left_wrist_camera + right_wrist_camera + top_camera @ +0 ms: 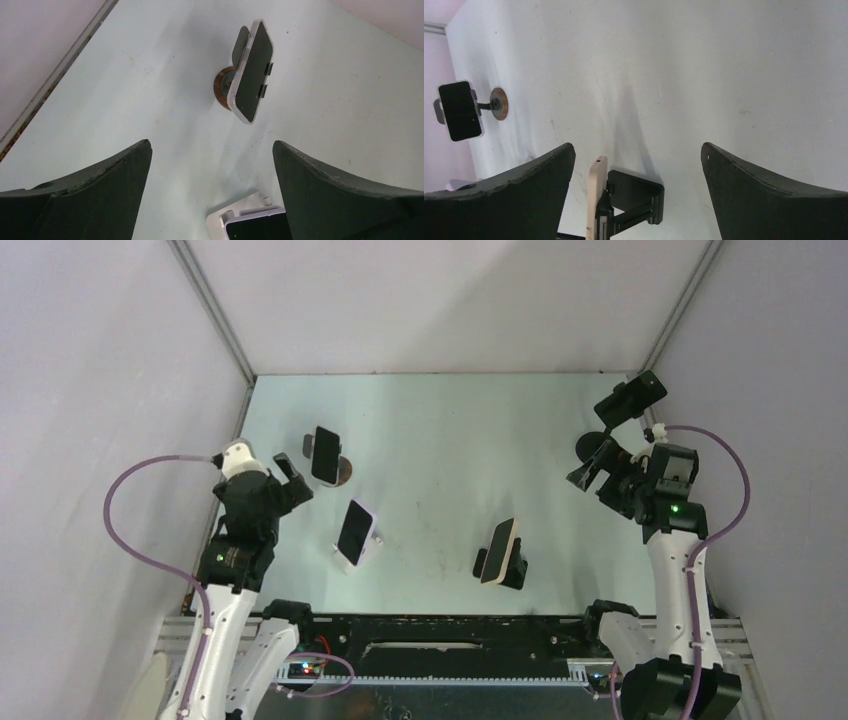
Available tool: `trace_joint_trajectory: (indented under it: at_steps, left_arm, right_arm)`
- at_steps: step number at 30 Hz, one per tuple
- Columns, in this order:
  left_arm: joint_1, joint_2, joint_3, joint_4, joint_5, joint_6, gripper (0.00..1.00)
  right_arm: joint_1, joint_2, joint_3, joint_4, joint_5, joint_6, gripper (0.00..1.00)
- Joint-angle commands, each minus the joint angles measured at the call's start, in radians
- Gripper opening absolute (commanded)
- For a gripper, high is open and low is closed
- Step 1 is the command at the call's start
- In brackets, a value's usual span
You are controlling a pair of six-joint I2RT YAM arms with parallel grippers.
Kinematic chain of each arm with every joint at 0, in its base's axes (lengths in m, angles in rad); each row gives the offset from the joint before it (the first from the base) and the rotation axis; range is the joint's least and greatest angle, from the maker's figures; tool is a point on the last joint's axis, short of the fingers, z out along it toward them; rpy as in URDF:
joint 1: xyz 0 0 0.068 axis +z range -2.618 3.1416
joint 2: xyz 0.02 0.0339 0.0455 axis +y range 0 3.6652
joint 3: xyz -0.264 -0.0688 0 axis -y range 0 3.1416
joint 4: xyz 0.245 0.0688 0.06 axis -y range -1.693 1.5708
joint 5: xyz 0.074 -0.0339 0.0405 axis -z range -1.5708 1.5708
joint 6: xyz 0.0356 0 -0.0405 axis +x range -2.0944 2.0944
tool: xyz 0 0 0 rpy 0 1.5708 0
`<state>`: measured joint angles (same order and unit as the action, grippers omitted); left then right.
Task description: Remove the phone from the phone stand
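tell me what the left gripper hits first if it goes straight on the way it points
Most likely the phone clamped on the round-base stand: it sits ahead of the fingers of the open left gripper. The white stand lies nearer but lower, probably under that line; depth is unclear.

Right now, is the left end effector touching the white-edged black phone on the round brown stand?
No, the open left end effector hangs apart from the white-edged black phone and its stand.

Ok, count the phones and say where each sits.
4. The far-left phone is on a round-based stand; the next phone on a white stand; the front-right phone on a black stand; the back-right phone on a round-based black stand. None looks hidden.
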<state>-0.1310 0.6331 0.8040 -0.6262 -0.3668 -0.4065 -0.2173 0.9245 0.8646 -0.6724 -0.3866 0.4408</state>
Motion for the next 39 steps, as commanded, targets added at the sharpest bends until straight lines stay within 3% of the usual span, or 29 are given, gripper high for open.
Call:
trace_joint_trajectory:
  at_steps: [1, 9, 16, 27, 30, 35, 38, 39]
  left_arm:
    - [-0.002, -0.067, -0.008, 0.057, -0.042, 0.019, 0.98]
    - [-0.002, -0.075, -0.006, 0.046, -0.050, 0.000, 0.98]
    - [-0.002, -0.065, 0.011, -0.019, -0.104, -0.039, 0.98]
    - [-0.002, -0.102, 0.054, -0.019, 0.146, 0.092, 0.98]
    - [-0.003, -0.073, 0.066, -0.002, 0.273, 0.124, 0.98]
    - [-0.015, -0.028, 0.072, 0.035, 0.617, 0.124, 0.98]
    - [-0.090, -0.024, 0.065, 0.050, 0.608, 0.119, 0.98]
    - [-0.118, -0.020, 0.062, 0.043, 0.545, 0.124, 0.98]
  right_arm:
    - [-0.007, -0.038, -0.002, 0.043, 0.026, 0.049, 1.00]
    - [-0.008, -0.092, -0.005, 0.046, 0.035, 0.067, 1.00]
    - [-0.054, -0.106, -0.015, 0.047, -0.070, 0.080, 1.00]
    - [-0.109, -0.140, -0.059, 0.124, -0.204, 0.115, 1.00]
    - [-0.029, -0.160, -0.059, 0.152, -0.128, 0.120, 1.00]
    - [0.218, -0.175, -0.051, 0.189, 0.036, 0.128, 1.00]
    - [0.313, -0.168, -0.049, 0.212, 0.086, 0.125, 1.00]
    - [0.354, -0.165, -0.049, 0.226, 0.105, 0.122, 1.00]
